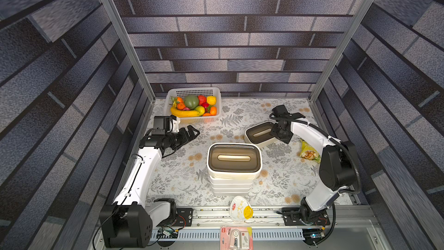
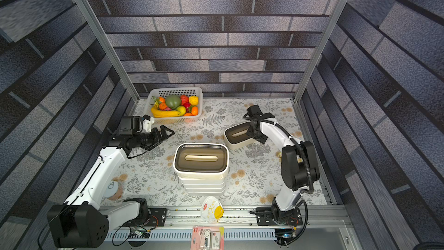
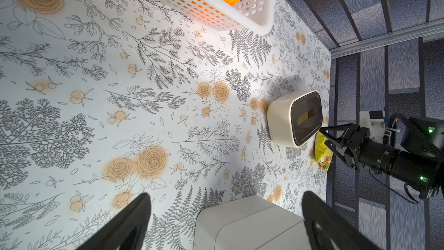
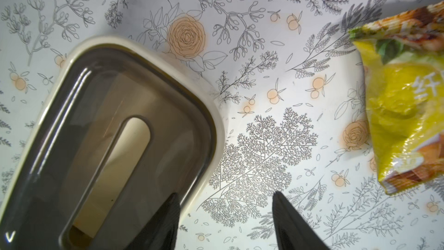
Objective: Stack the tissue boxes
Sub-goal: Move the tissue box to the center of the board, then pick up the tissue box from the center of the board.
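In both top views a stack of tissue boxes stands mid-table: a rounded cream box with a dark-brown slotted lid [image 1: 234, 159] [image 2: 201, 158] on white boxes [image 1: 230, 186]. A second cream tissue box with a dark-brown lid [image 1: 258, 133] [image 4: 115, 140] lies on the table at the back right. My right gripper [image 1: 276, 133] [image 4: 225, 193] hangs over its right end, partly open. One finger [image 4: 168, 215] is above the lid, the other [image 4: 286, 215] outside the rim over the table. My left gripper [image 1: 192, 132] [image 3: 225, 203] is wide open left of the stack, holding nothing.
A white perforated basket [image 1: 192, 91] of fruit stands at the back left. A yellow snack bag [image 1: 308, 151] [image 4: 406, 107] lies right of the second box. A white and yellow packet [image 1: 240, 209] and a pink blister pack [image 1: 236, 238] sit at the front rail.
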Controlling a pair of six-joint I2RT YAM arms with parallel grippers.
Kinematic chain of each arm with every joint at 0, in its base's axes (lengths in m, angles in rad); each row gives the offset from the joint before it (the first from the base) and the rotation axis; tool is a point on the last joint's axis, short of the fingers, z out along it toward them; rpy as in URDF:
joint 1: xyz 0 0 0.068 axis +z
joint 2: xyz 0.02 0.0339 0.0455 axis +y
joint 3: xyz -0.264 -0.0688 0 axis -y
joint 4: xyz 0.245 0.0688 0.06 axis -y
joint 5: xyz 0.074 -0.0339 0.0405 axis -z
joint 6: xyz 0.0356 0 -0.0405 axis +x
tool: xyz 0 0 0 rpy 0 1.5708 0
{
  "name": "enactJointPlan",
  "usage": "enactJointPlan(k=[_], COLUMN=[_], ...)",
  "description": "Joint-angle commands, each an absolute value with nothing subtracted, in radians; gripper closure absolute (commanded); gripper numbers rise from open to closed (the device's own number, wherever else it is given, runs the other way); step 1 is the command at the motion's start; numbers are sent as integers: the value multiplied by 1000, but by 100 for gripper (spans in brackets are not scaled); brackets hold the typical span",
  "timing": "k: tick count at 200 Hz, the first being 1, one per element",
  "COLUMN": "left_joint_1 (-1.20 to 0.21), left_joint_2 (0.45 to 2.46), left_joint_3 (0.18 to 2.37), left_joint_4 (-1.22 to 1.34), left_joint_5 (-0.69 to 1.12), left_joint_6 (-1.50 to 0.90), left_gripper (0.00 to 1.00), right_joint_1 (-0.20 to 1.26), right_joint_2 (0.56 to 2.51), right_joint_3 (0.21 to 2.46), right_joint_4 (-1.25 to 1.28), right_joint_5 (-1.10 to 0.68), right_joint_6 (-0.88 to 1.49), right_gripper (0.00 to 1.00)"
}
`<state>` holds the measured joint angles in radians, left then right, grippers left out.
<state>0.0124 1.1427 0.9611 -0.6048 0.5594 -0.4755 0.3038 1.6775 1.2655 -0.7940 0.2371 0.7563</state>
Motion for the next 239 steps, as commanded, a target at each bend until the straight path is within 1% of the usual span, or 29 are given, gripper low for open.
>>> enactJointPlan(k=[1,18,35,50,67,87,106,119,141,154,176,200,225,228,239], left_joint_1=[25,35,42,55,80,110,134,148,163,169,171,172,171,171,171], left_joint_2=[1106,1092,1062,1031,997,968,952,942,922,917,904,891,921,928,950], left_joint_3=[941,939,940,936,929,919,929,940,938,926,901,894,876,873,863], left_joint_4=[-594,-609,-633,-653,-674,-686,-712,-741,-764,-758,-706,-671,-630,-622,-603], left_joint_5=[589,602,604,605,618,647,669,676,691,714,781,842,890,916,919], left_joint_6=[-456,-453,-442,-433,-428,-426,-414,-399,-380,-377,-389,-391,-427,-437,-459], left_gripper=[0,0,0,0,0,0,0,0,0,0,0,0,0,0,0], right_joint_1=[314,314,313,314,309,288,273,227,159,148,148,162,198,202,217], right_joint_2=[1574,1540,1552,1579,1576,1572,1600,1619,1631,1648,1677,1688,1715,1720,1738], right_joint_3=[1225,1258,1341,1402,1346,1251,1230,1278,1384,1452,1483,1431,1436,1437,1446], right_joint_4=[-672,-602,-608,-617,-507,-445,-470,-595,-760,-881,-973,-942,-942,-942,-947], right_joint_5=[230,157,74,90,78,-92,-130,-229,-374,-416,-383,-357,-301,-294,-284], right_joint_6=[652,414,150,-93,-405,-867,-1196,-1370,-1521,-1599,-1690,-1739,-1753,-1755,-1754], right_gripper=[38,37,36,35,34,34,35,36,36,35,33,33,33,33,33])
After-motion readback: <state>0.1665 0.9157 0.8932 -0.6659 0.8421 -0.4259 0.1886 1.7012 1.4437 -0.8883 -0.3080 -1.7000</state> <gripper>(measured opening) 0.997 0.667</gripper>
